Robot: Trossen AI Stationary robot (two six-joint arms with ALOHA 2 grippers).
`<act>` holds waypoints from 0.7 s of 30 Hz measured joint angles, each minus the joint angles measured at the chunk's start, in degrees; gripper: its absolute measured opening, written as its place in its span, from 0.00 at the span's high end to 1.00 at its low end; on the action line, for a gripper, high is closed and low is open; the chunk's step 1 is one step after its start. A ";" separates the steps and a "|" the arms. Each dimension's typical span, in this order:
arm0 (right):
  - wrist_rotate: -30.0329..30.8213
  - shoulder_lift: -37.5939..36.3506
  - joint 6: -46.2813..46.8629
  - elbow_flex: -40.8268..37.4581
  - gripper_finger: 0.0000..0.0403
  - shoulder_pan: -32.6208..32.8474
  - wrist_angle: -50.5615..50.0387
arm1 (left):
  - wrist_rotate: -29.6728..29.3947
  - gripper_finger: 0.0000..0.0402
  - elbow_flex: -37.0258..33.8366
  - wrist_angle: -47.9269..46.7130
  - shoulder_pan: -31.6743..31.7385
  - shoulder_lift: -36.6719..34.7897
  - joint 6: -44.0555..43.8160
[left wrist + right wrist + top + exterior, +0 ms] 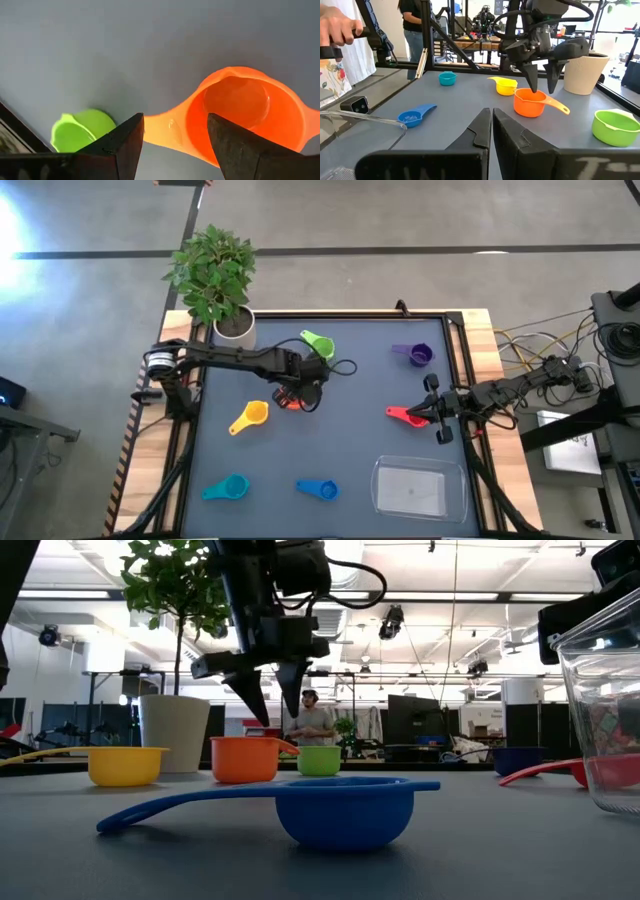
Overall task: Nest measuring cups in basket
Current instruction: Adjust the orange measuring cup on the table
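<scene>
From the low camera I have the blue measuring cup [340,808] nearest, then the orange cup [243,758] mid-table. My left gripper [175,137] hangs over it, fingers spread astride its handle. The right gripper [491,125] waits near the red cup [405,416], fingers pressed together. The clear basket [418,487] sits at the table's corner. I can read no writing.

You work over a dark grey table top [330,440] edged in pale wood, on a grey concrete floor [400,220]. Behind it lies a bright workshop with white ceiling beams [480,560], hanging lights and cluttered benches [470,42].
</scene>
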 joint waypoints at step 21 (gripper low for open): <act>0.00 0.00 0.00 0.00 0.98 -0.02 0.00 | 0.09 0.60 0.75 1.01 -0.44 7.53 5.54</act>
